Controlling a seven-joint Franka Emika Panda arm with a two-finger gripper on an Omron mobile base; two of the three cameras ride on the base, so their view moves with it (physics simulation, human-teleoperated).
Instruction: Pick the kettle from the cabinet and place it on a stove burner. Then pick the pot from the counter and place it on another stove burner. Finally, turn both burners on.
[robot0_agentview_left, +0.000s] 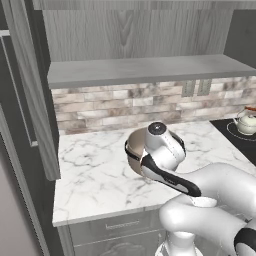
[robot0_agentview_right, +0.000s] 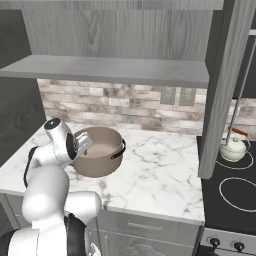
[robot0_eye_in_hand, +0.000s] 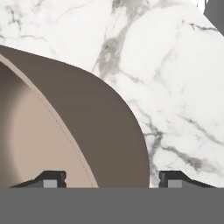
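The pot (robot0_agentview_right: 100, 159) sits on the counter (robot0_agentview_right: 160, 170) near the middle of its length; my gripper (robot0_eye_in_hand: 112, 179) straddles its wall; the kettle (robot0_agentview_right: 233, 148) stands right, on a stove burner (robot0_agentview_right: 220, 161)

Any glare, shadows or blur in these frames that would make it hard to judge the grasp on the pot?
Left base view: even light, no glare; the arm hides most of the pot. Right base view: a soft shadow under the pot on the counter; faint sheen on the cooktop. Hand view: sharp, but so close that the pot wall is cropped; the gripper straddles it.
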